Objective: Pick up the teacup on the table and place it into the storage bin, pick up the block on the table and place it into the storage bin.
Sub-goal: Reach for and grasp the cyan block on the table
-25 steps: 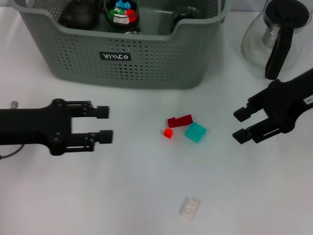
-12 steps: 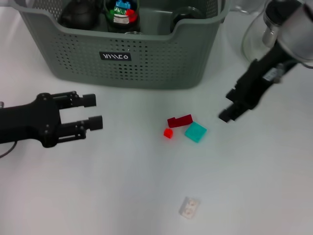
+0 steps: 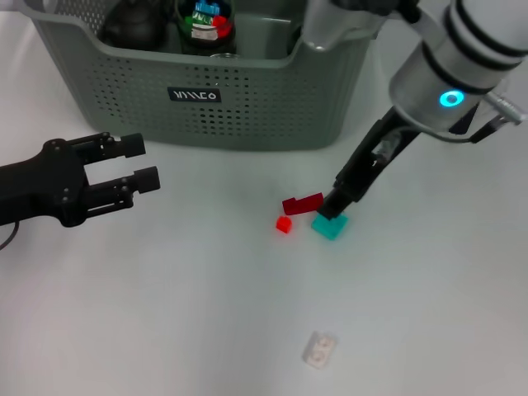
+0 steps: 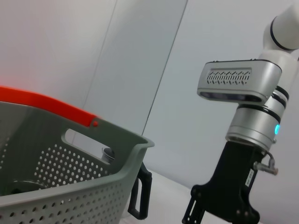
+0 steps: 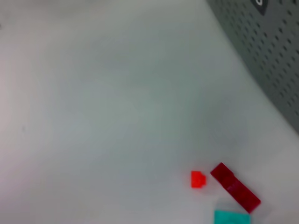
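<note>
Bright even light, soft shadows; rt wrist view blurry.

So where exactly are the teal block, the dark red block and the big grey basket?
teal block [image 3: 332, 225]: head view, its top face.
dark red block [image 3: 299, 204]: head view, middle of its top.
storage bin [image 3: 247, 107]: head view, perforated front wall.

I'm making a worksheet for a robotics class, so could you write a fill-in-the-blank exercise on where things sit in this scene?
1. The right claw is down at the ____ block.
2. The dark red block lies beside a small bright ____ block.
3. The left claw is open and holds ____.
4. The pale block lies ____ from the storage bin than the coloured blocks.

Missing words: teal; red; nothing; farther
</note>
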### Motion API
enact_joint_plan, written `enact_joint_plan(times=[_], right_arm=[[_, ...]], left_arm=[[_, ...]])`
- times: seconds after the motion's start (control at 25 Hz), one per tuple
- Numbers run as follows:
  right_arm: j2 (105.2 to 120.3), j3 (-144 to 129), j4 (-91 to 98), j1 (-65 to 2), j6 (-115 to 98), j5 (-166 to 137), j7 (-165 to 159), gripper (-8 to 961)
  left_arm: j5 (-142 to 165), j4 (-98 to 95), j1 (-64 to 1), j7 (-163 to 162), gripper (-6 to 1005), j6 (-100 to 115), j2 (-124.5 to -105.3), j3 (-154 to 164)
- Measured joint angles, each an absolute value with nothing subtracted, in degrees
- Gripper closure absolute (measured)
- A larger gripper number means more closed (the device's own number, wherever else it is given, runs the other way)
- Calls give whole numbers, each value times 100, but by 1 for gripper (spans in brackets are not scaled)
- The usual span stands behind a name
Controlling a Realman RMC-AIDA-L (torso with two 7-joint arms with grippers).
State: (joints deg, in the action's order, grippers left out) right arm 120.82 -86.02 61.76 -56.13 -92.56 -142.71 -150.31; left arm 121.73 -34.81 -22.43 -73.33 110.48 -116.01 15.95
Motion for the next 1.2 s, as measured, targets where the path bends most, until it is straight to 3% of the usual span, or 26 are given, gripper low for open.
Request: enact_joint_plan(times=[0.4, 0.6, 1.2], right_arm=[[12091, -9299, 5613, -5616, -8406, -13965, -15569, 334], [12078, -9629, 5607, -5597, -8276, -13994, -15804, 153], [12089, -10114, 5437, -5481, -7775, -14221, -15927, 190]], left_arm=[[12172, -3398, -2201, -7310, 354, 10935, -11603, 1518], [12172, -3349, -2189, -7277, 353, 10887, -11615, 1510], [12172, -3242, -2180, -7260, 354, 10781, -11610, 1444]])
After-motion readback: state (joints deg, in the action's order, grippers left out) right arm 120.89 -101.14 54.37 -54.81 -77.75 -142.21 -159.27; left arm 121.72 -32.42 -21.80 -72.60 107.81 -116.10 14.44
